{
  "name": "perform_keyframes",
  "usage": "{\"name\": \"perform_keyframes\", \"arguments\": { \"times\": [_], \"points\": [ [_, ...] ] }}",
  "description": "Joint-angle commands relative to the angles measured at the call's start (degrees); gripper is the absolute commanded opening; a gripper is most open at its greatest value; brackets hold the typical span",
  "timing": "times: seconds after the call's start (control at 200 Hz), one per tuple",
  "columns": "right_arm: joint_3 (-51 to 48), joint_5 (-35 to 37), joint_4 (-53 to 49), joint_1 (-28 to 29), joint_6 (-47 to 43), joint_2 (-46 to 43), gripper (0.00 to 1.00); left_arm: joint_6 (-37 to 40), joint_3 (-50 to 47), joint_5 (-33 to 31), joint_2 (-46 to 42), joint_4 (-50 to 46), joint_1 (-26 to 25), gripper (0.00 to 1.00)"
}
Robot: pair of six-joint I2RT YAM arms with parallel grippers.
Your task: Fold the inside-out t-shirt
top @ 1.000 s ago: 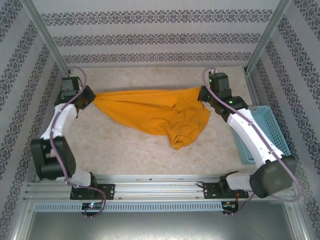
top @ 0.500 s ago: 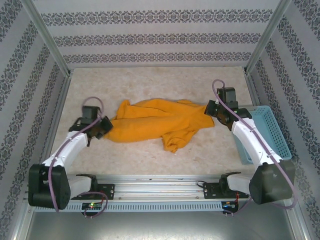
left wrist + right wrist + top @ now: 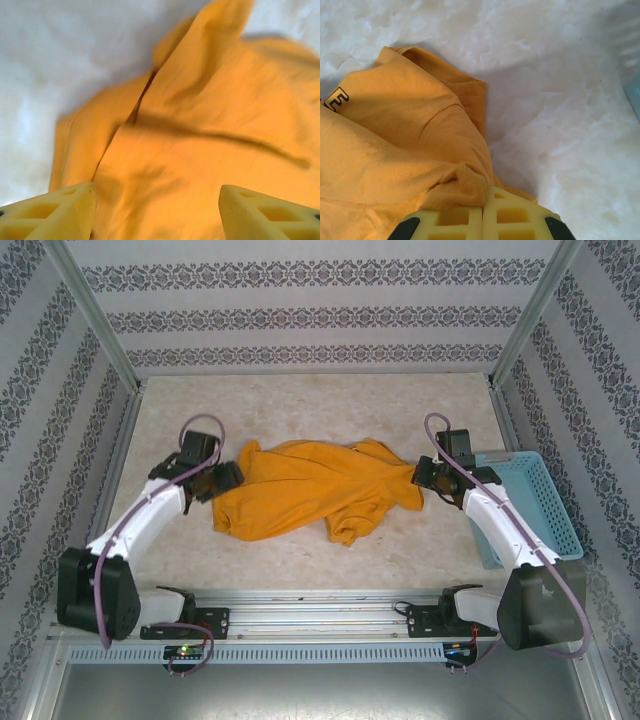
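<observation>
The inside-out t-shirt (image 3: 310,490) lies bunched in the middle of the table (image 3: 330,405), between the two arms. At its left edge the left gripper (image 3: 228,478) has its jaws spread wide over the cloth; the blurred wrist view leaves it unclear whether they touch it. The right gripper (image 3: 422,475), jaws pressed together, pinches a fold at the garment's right end, near the light-blue basket (image 3: 545,495).

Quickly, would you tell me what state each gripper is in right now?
Left gripper: open, over the t-shirt.
Right gripper: closed on the t-shirt's fabric.
</observation>
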Motion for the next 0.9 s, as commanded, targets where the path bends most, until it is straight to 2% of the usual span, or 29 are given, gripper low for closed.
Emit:
{"name": "perform_keyframes", "arguments": {
  "times": [0.0,0.095,0.375,0.56,0.894],
  "points": [
    [-0.46,0.71,0.02,-0.64,0.23,-2.20,0.00,4.67,5.80,-3.59,9.67,-2.31,-0.29,0.66],
    [-0.59,0.85,0.07,-0.66,0.04,-2.82,0.00,4.74,8.68,-4.97,16.01,-0.37,-0.06,0.66],
    [-0.37,1.05,-0.24,-0.81,-0.53,-2.91,0.00,4.86,13.93,-0.61,27.22,2.61,0.20,0.55],
    [-0.41,0.77,0.24,-0.90,-0.43,-2.39,0.00,5.14,13.68,1.67,29.01,4.78,0.12,0.45],
    [-0.19,0.51,0.40,-0.90,-0.34,-1.55,0.00,7.22,13.39,1.13,27.56,5.99,-0.02,0.26]
  ]
}}
